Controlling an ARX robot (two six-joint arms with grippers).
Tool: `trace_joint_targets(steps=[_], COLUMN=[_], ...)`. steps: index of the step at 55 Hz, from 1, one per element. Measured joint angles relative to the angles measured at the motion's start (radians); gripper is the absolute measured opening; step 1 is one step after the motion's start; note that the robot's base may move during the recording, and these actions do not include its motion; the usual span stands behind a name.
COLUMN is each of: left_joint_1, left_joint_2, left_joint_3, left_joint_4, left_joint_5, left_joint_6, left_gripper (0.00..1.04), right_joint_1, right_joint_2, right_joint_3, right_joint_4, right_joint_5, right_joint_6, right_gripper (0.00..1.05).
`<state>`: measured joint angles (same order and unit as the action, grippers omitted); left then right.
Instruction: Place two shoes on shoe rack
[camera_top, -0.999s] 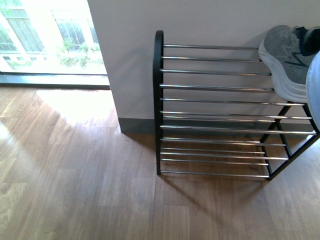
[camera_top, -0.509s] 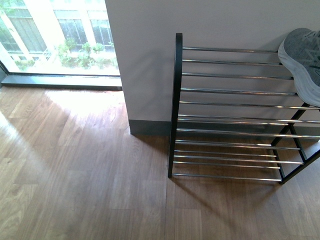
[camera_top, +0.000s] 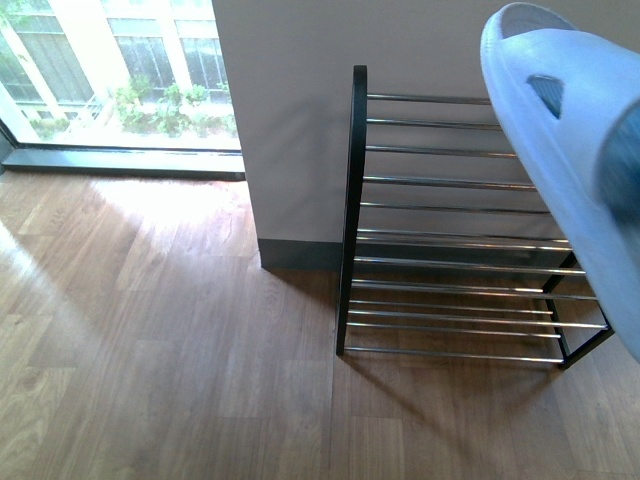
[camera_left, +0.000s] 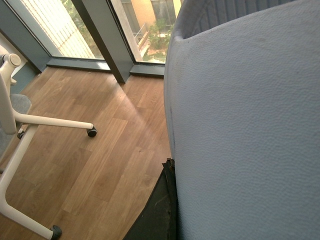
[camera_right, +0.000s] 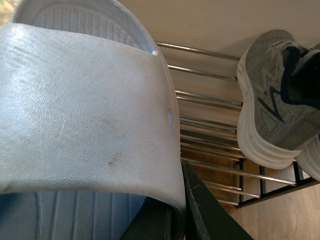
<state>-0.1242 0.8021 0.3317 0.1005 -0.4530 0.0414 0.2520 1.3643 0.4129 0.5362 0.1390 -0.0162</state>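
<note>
**Inspector:** Any brand, label or writing legible?

**Me:** None I can read. The grey sneaker (camera_right: 277, 95) carries a dark angular marking on its side, no letters.

**Inspector:** The shoe rack (camera_top: 455, 210) and its contents?

**Me:** It stands against the wall on the wooden floor (camera_top: 150, 330), chrome rods across a black frame. In my right wrist view the sneaker rests on the top rods at the rack's right end, toe to the wall. The lower tiers I can see hold nothing.

**Inspector:** Your grippers?

**Me:** One pale blue slide (camera_top: 575, 150) hangs in the air over the rack's right part, close to the front camera. A second slide (camera_left: 245, 130) fills my left wrist view. Neither gripper's fingers show clearly, but both are shut, the right one holding the slide over the rack
</note>
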Motion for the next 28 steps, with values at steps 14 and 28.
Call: trace_joint_targets(steps=[14, 28], left_joint_1=[0.000, 0.000], left_joint_2=[0.000, 0.000], left_joint_3=[0.000, 0.000], left_joint_4=[0.000, 0.000], left_joint_5=[0.000, 0.000], left_joint_6=[0.000, 0.000], left_gripper=[0.02, 0.02], right_joint_1=[-0.031, -0.059], right_joint_2=[0.280, 0.529], right_joint_3=[0.207, 0.417], right_joint_4=[0.014, 0.005], right_joint_5=[0.074, 0.137], right_joint_6=[0.001, -0.026], right_gripper=[0.01, 0.01])
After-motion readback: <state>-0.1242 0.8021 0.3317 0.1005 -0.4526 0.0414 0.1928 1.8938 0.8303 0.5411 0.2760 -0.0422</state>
